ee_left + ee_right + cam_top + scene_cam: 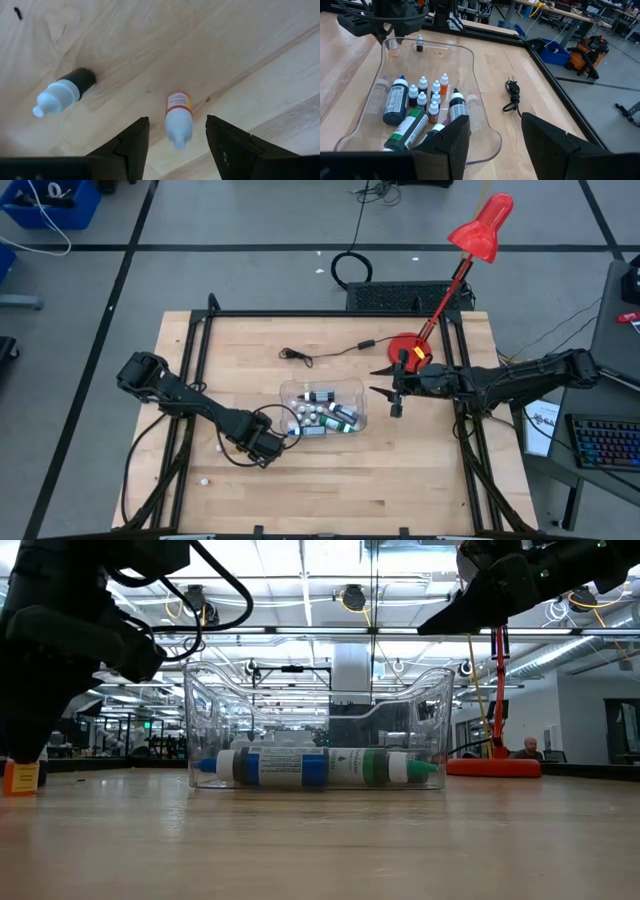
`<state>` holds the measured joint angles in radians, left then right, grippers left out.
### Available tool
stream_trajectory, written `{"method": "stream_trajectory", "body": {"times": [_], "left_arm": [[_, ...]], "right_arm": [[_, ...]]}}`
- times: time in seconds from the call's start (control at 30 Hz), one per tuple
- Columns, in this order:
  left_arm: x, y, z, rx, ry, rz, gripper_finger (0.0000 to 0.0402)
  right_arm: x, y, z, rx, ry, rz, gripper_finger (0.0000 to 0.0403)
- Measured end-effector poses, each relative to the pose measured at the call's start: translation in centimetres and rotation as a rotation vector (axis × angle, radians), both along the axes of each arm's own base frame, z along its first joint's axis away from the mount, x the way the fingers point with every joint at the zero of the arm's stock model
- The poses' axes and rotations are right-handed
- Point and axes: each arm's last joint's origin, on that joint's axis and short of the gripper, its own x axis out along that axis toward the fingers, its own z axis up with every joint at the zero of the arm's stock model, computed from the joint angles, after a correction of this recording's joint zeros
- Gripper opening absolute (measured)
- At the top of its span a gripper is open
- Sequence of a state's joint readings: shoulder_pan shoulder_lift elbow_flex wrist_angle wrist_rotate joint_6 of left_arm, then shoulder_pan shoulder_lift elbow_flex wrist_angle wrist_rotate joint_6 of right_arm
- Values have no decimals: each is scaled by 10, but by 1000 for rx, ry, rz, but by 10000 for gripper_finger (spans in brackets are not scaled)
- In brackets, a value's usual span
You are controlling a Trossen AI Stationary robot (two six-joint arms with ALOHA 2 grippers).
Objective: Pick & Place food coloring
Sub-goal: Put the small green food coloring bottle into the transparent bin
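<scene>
Food coloring bottle with an orange band stands on the table between the half-open fingers of the left hand, not yet gripped. Lowering squarely and pinching its body, clear of the dark bottle nearby, should secure it for the tub. Right hand waits, parted and empty, beside the tub.

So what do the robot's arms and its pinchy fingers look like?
Both arms are dark, nearly black, built from chunky jointed segments. The left arm has black cables looping beside its wrist. The small yellow mark near the right arm's wrist is on the red lamp behind it. Each one ends in two flat, dark, wedge-shaped fingers: the left gripper and the right gripper look alike.
</scene>
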<state>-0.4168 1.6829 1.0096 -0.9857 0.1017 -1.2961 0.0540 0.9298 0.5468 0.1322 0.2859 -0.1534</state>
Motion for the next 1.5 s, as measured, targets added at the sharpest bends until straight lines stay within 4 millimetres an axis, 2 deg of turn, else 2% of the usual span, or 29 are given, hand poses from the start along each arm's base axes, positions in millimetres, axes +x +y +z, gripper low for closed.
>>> {"method": "stream_trajectory", "body": {"times": [0.1, 0.43, 0.6, 0.73, 0.9, 1.03, 1.13, 1.2, 1.3, 1.5], "left_arm": [[0, 0, 0, 4, -3, -8, 174], [0, 0, 0, 6, -9, -42, 59], [7, 1, 7, 40, -61, -208, 55], [23, 2, 34, 49, -122, -319, 55], [41, 7, 94, 168, -186, -468, 55], [51, 25, 142, 267, -258, -490, 55], [60, 42, 161, 266, -319, -505, 55], [64, 57, 165, 266, -322, -515, 55], [67, 82, 160, 263, -292, -504, 55], [75, 112, 128, 245, -297, -499, 55]], "right_arm": [[0, 0, 0, 0, 0, 0, 171], [0, 0, 0, 2, 0, -1, 171], [0, 0, 0, 3, 0, -1, 171], [0, 0, 1, 2, -6, -1, 171], [0, 0, 1, 0, -10, 0, 171], [0, 0, 1, -4, -9, 1, 171], [0, 0, 1, -3, -10, 1, 171], [0, 0, 1, -4, -10, 1, 171], [0, 0, 1, -3, -10, 1, 171], [0, 0, 1, -4, -9, 1, 171]]}}
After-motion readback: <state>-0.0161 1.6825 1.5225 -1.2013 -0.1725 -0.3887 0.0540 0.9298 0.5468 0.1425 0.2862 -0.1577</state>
